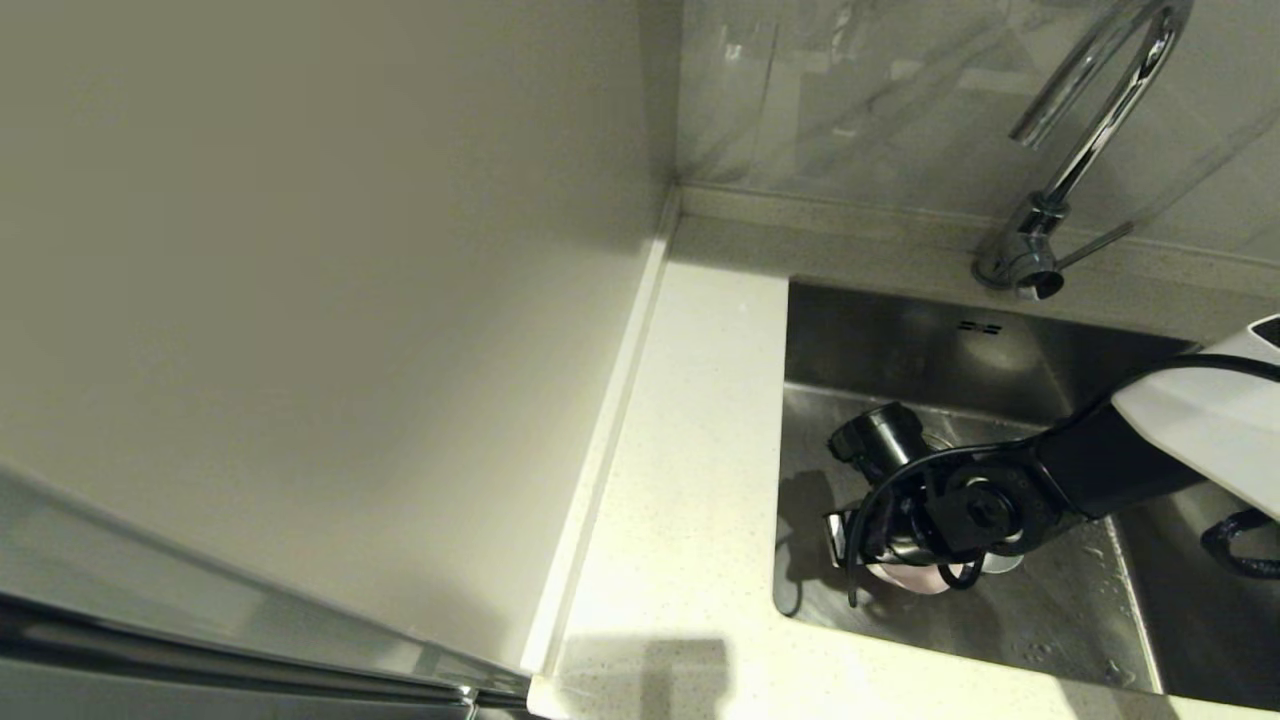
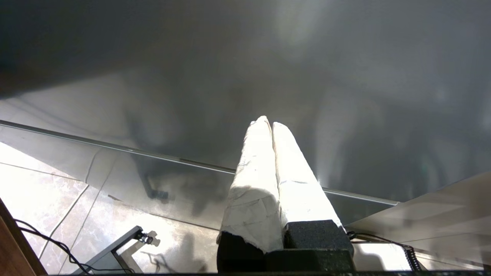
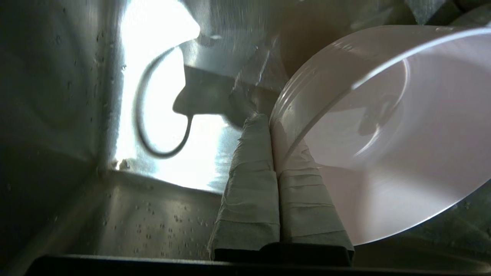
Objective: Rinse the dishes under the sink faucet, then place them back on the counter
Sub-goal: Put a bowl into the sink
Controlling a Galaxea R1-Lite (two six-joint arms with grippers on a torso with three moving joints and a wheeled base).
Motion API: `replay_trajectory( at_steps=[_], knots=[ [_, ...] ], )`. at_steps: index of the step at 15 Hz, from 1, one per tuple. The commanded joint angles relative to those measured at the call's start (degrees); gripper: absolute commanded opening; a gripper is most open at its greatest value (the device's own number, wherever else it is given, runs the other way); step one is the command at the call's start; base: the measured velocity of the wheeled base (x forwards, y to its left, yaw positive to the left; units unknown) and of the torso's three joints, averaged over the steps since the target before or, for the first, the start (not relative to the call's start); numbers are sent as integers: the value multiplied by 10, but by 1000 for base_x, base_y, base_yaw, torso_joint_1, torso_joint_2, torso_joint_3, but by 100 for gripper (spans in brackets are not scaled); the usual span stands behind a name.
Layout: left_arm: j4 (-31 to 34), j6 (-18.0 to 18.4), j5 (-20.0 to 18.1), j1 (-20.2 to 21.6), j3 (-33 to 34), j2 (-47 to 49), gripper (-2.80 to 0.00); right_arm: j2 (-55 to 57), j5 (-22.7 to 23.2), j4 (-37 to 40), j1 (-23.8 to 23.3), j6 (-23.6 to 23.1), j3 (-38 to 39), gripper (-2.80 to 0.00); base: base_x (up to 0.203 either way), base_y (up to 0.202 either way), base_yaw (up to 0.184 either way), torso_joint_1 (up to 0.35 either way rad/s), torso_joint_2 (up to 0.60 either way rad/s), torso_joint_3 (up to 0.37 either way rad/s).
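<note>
A pale pink bowl (image 3: 383, 126) is tilted on edge low in the steel sink (image 1: 1040, 620). My right gripper (image 3: 273, 126) is shut on its rim, one finger inside the bowl and one outside. From the head, the black wrist covers most of the bowl (image 1: 915, 578), leaving only a pink edge. The chrome faucet (image 1: 1090, 130) rises behind the sink at the back right, its side lever (image 1: 1095, 245) pointing right. White speckled counter (image 1: 690, 450) lies left of the basin. The edge of a whitish bowl shows beside the pink one; no blue bowl is in view. My left gripper (image 2: 268, 122) is parked off the counter, shut and empty.
A cream wall panel (image 1: 300, 300) stands along the counter's left side. Two overflow slots (image 1: 980, 326) mark the sink's back wall. Water drops dot the sink floor (image 3: 153, 222). A black cable loop (image 1: 1235, 545) hangs at the right of the basin.
</note>
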Motion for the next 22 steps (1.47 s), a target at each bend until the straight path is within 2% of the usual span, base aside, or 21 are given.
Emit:
replay_trajectory(
  at_steps=[1, 5, 6, 12, 15, 17, 22],
  knots=[
    [0, 0, 0, 0, 0, -2, -280, 9, -1, -1, -1, 0, -7, -280, 0, 0, 0, 0, 0, 0],
    [0, 0, 0, 0, 0, -2, -280, 10, -1, 20, -1, 0, -19, -280, 0, 0, 0, 0, 0, 0],
    [0, 0, 0, 0, 0, -2, -280, 12, -1, 21, -1, 0, -24, 0, 0, 0, 0, 0, 0, 0],
    [0, 0, 0, 0, 0, -2, -280, 6, -10, 21, -1, 1, -23, 0, 0, 0, 0, 0, 0, 0],
    [0, 0, 0, 0, 0, -2, -280, -32, -10, 44, -1, 2, -9, 0, 0, 0, 0, 0, 0, 0],
    [0, 0, 0, 0, 0, -2, -280, -82, -10, 57, -1, 10, 22, 0, 0, 0, 0, 0, 0, 0],
    [0, 0, 1, -1, 0, -2, -280, -282, -10, 82, 0, 24, 165, 0, 0, 0, 0, 0, 0, 0]
  ],
)
